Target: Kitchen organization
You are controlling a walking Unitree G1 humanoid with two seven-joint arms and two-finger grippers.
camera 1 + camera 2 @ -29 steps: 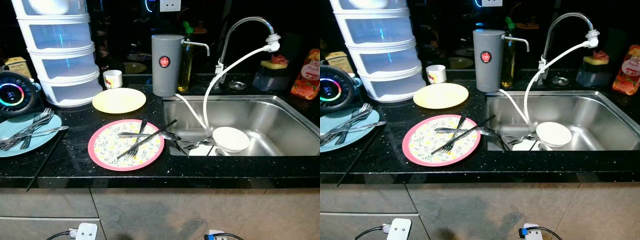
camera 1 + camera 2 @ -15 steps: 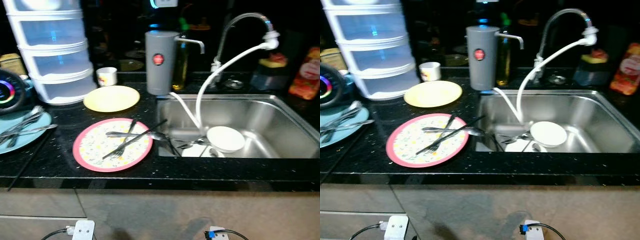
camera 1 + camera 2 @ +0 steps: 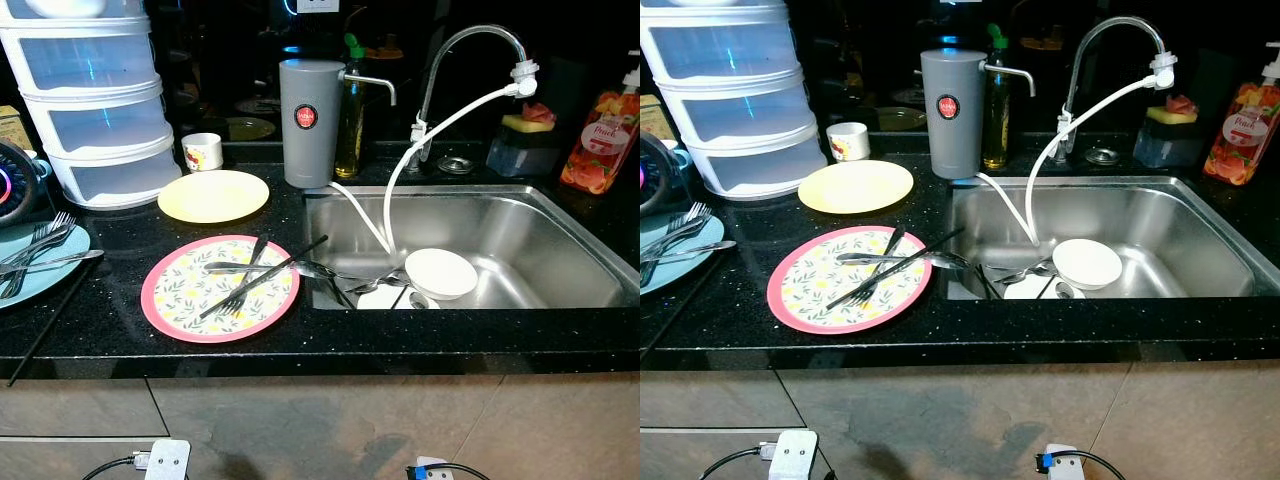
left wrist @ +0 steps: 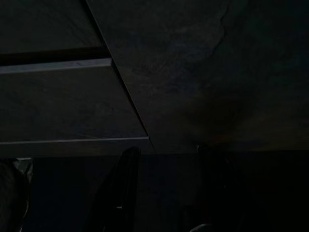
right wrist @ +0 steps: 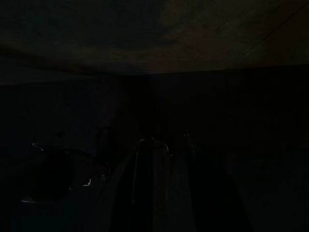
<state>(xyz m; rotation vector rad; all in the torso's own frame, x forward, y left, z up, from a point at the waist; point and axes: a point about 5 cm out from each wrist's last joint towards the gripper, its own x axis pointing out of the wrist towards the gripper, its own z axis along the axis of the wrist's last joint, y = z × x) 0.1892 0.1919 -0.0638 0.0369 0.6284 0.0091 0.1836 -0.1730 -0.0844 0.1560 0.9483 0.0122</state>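
At the far left edge of the head view a pale blue plate (image 3: 40, 272) carries several forks, with a single black chopstick (image 3: 55, 325) lying on the black table (image 3: 120, 345) just beside it. Right of that, at lower centre-left, the pink floral plate (image 3: 190, 305) holds a fork, a spoon and a black chopstick crossed loosely, some ends overhanging toward the sink (image 3: 520, 230). A yellow plate (image 3: 213, 196) sits behind. In the sink, centre-right, a white bowl (image 3: 440, 272) rests on more cutlery. Both arms hang low by the cabinet fronts; the left gripper (image 4: 169, 193) seems to have its fingers somewhat apart, though the view is dim, and for the right gripper (image 5: 159, 183) I cannot tell. Lifting the floral plate carelessly could tip its loose cutlery into the sink.
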